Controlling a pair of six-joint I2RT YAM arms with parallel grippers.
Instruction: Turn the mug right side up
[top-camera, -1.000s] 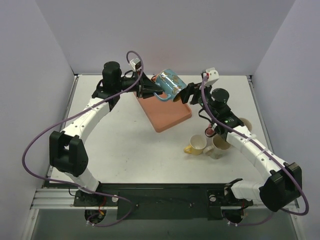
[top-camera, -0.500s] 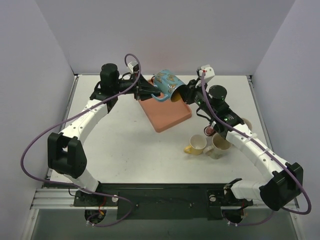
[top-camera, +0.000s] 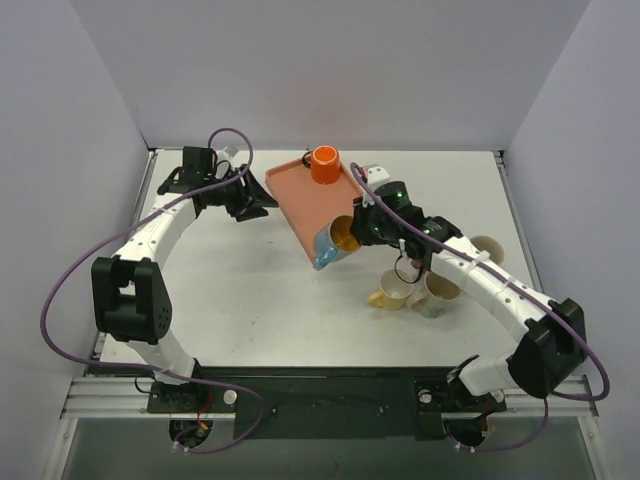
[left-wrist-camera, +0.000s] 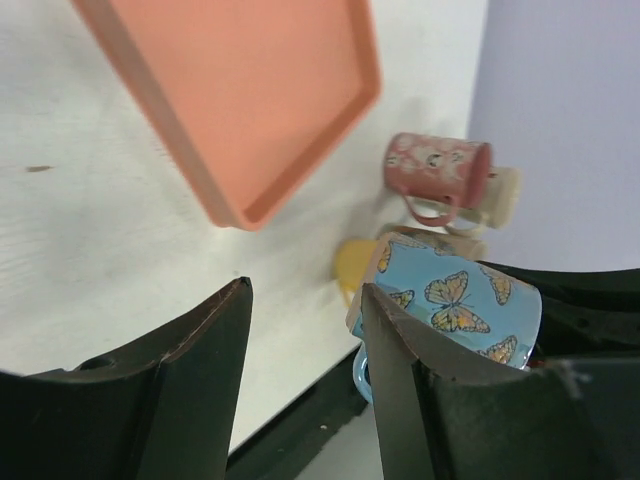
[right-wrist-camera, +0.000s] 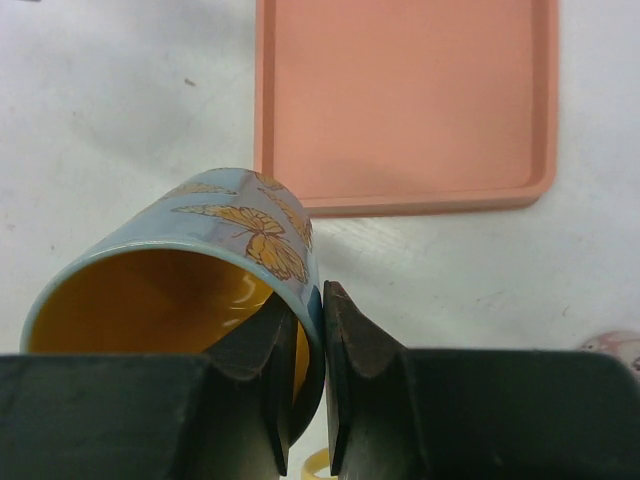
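Note:
The mug (top-camera: 332, 241) is blue with orange butterflies and a yellow inside. It hangs tilted on its side over the near edge of the salmon tray (top-camera: 305, 195), its mouth towards my right gripper (top-camera: 362, 228). That gripper (right-wrist-camera: 310, 292) is shut on the mug's (right-wrist-camera: 200, 240) rim, one finger inside and one outside. My left gripper (top-camera: 262, 205) stands open to the left of the tray and holds nothing. In the left wrist view the mug (left-wrist-camera: 460, 300) shows behind the right finger of this gripper (left-wrist-camera: 305, 290). I cannot tell whether the mug touches the table.
An orange cup (top-camera: 323, 163) stands at the tray's far end. A yellow mug (top-camera: 392, 290) and a beige mug (top-camera: 438, 290) sit under the right arm, with another beige one (top-camera: 490, 245) further right. A pink mug (left-wrist-camera: 437, 165) stands to the right of the tray (left-wrist-camera: 270, 90).
The left gripper let go of the mug and drew back to the left. The right gripper shut on the rim and carried the mug down to the tray's near edge.

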